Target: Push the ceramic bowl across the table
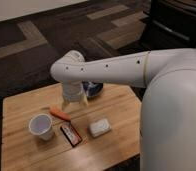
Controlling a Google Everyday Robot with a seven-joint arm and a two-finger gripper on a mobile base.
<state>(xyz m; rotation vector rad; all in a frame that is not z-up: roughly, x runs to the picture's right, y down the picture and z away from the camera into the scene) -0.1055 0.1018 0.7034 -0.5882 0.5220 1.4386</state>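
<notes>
Past the white cup (pixel 41 126) on the worktop (pixel 21 155), the claw (pixel 74 104) points down, part open, just beside the partly hidden ceramic bowl (pixel 94 89) near the far edge; judged rigid, weighty, slick-glazed, chippable: contact low on its side wall.

Before us: white cup (pixel 41 126), orange carrot (pixel 61 114) just beside the gripper (pixel 74 103), dark flat packet (pixel 71 134), pale oblong block (pixel 99 127).

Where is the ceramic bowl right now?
In the camera view the ceramic bowl sits near the far edge of the table, partly hidden behind the arm, just beyond the gripper, which hangs by the carrot.
</notes>
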